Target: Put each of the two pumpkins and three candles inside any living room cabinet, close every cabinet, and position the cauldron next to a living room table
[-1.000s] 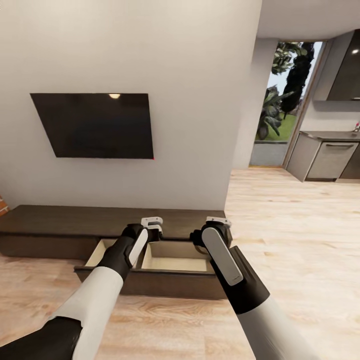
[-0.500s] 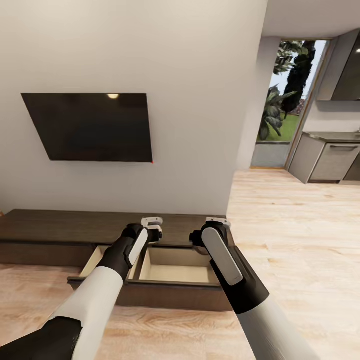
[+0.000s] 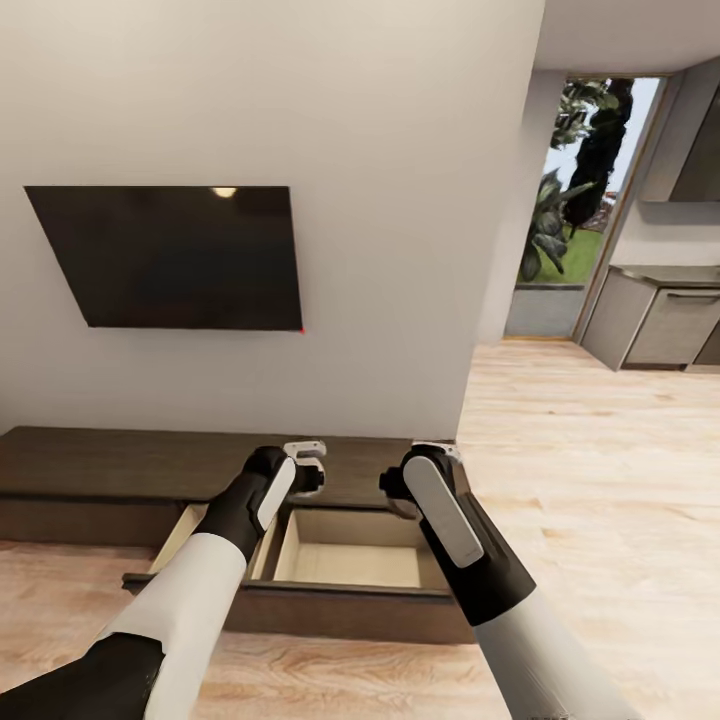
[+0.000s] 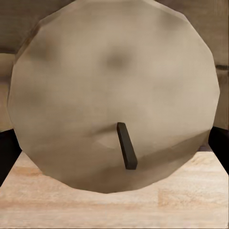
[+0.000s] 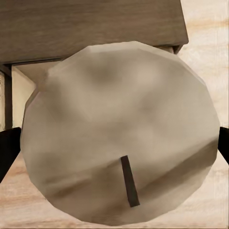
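**Both grippers carrying candles above the open cabinet drawer**

Directly ahead of the robot, the long dark brown cabinet [image 3: 120,465] runs along the base of the white wall [image 3: 400,200], beneath a black wall-mounted screen [image 3: 170,255]. One drawer [image 3: 345,550] is pulled out, its pale beige inside exposed. In the head view, the left gripper [image 3: 306,462] and the right gripper [image 3: 436,456] are raised side by side over the back of that drawer.

The left wrist view shows a candle [image 4: 112,90] seen end-on, its flat grey-beige top bearing a short dark wick [image 4: 127,146], held between the dark fingers [image 4: 8,155] at either side. The right wrist view shows a second candle [image 5: 121,138] gripped likewise between its fingers [image 5: 7,150], with the cabinet top and drawer edge behind it. Pale wood floor [image 3: 600,450] extends toward grey kitchen units [image 3: 665,325] and a garden doorway [image 3: 580,200].
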